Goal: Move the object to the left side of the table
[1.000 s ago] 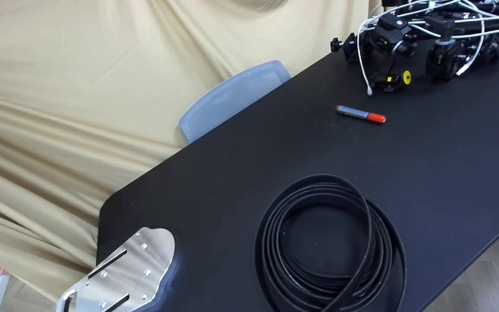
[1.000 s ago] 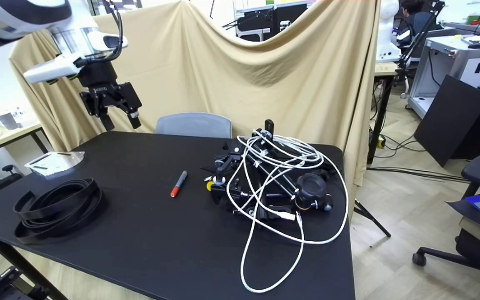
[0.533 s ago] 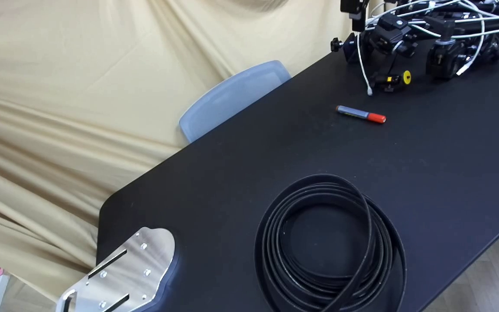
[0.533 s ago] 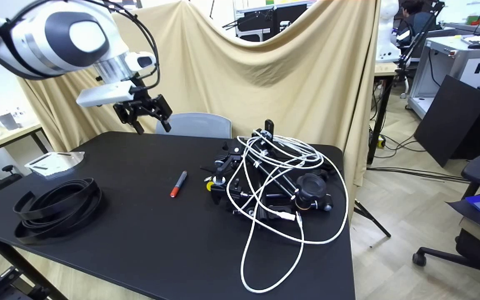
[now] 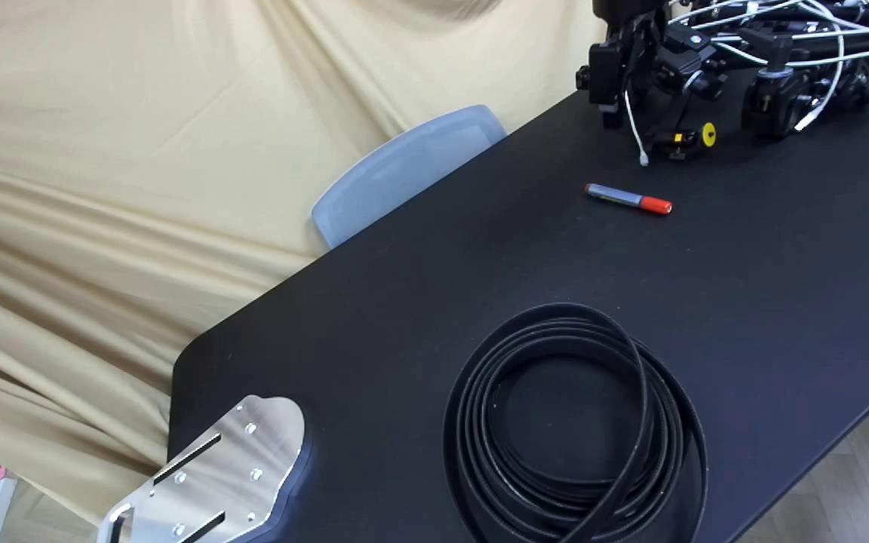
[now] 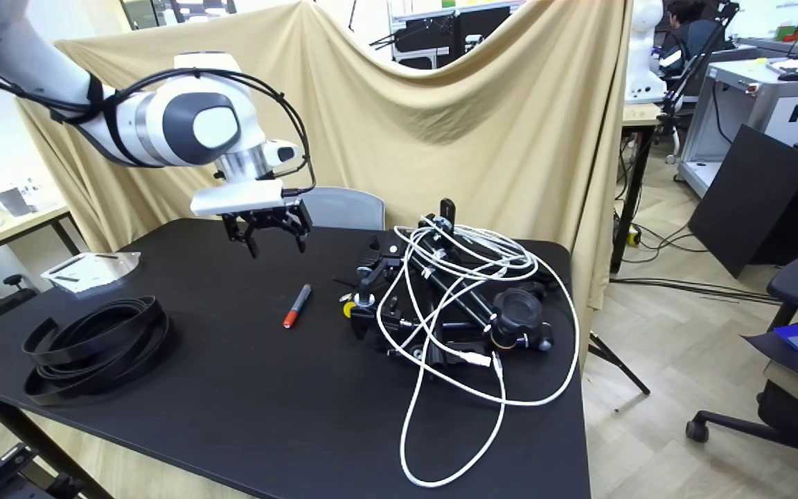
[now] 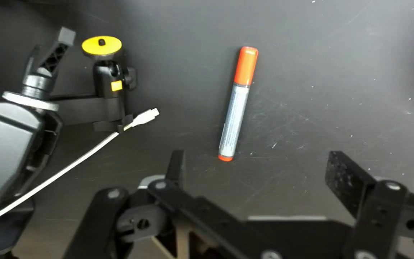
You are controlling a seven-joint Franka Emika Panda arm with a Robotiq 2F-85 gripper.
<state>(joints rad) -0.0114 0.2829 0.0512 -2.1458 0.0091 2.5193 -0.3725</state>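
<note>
The marker pen lies flat on the black table [image 5: 404, 317], blue-grey barrel with a red cap, in both exterior views [image 5: 628, 198] [image 6: 297, 306]. In the wrist view the marker [image 7: 236, 108] lies ahead of the fingertips, red cap pointing away, its barrel end nearer the left finger. My gripper [image 6: 277, 248] is open and empty, above the table beyond the marker, apart from it. In the wrist view its fingers [image 7: 256, 157] stand wide apart with nothing between them. In an exterior view the gripper [image 5: 612, 113] shows only partly, at the top edge.
A tangle of black gear and white cables [image 6: 440, 277] sits close beside the marker; its yellow disc [image 7: 102, 45] shows in the wrist view. A coil of black cable [image 5: 480, 392] and a metal plate [image 5: 208, 483] lie on the table. A pale blue-grey chair [image 5: 412, 170] stands behind.
My arm has swung down and to the right in an exterior view, bringing the open gripper lower and nearer the marker. The marker has not moved.
</note>
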